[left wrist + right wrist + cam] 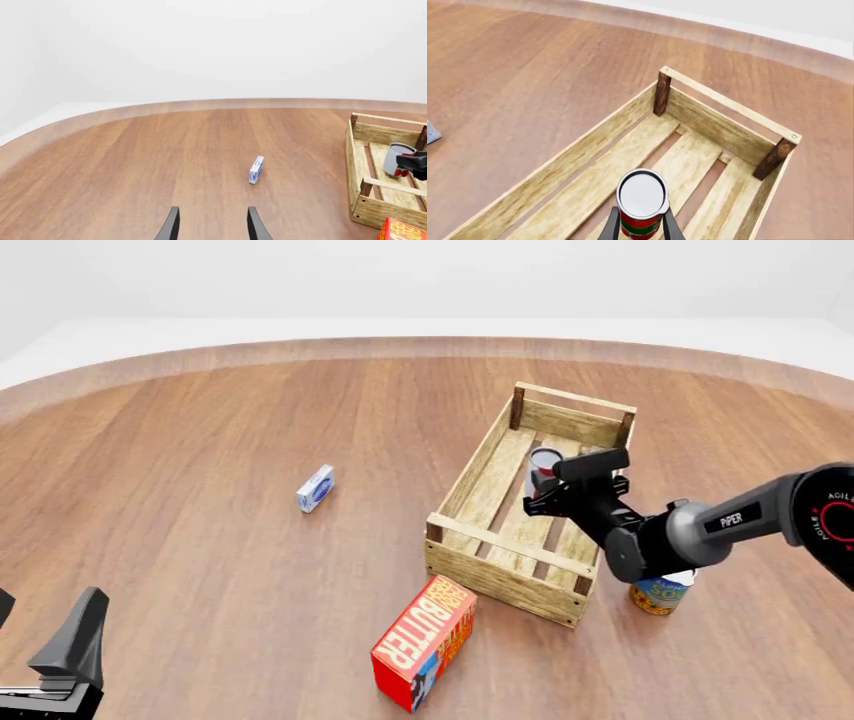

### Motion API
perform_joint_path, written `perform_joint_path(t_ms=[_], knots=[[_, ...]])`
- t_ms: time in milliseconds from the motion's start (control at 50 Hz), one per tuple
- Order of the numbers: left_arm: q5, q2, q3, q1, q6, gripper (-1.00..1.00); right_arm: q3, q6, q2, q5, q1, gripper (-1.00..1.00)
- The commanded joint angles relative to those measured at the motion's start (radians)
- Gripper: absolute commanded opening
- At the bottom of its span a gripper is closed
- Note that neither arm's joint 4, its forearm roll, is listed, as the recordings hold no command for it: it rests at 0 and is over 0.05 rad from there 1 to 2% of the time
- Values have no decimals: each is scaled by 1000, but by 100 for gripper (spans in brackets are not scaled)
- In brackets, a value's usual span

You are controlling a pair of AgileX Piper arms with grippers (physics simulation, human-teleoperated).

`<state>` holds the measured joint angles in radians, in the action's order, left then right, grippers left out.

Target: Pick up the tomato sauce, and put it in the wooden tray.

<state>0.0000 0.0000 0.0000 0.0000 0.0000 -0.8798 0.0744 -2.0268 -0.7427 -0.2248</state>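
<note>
Tomato sauce (pixel 642 200) in right hand (pixel 640 225) over wooden tray (pixel 720 125); wood-grain table (pixel 200 440), white bkgd.

The wooden tray (pixel 497 495) is lying open on top, its low walls ringing the slats below the tomato sauce (pixel 545 466) in my right gripper. Just beside its right wall a blue and yellow can (pixel 658 595) is crowding that side; a butter box (pixel 424 642) is blocking its near-left corner.
</note>
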Motion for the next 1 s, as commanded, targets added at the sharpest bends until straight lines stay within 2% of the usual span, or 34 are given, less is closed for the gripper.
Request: perform_joint_path(t_ms=[20, 80, 100, 1000], knots=[[0, 0, 0, 0, 0, 100, -1, -13, 0, -4, -1, -100], [0, 0, 0, 0, 0, 100, 3, -9, 7, -3, 0, -100], [0, 0, 0, 0, 0, 100, 4, -9, 13, 0, 1, 100], [0, 0, 0, 0, 0, 100, 55, 15, 119, 26, 13, 100]])
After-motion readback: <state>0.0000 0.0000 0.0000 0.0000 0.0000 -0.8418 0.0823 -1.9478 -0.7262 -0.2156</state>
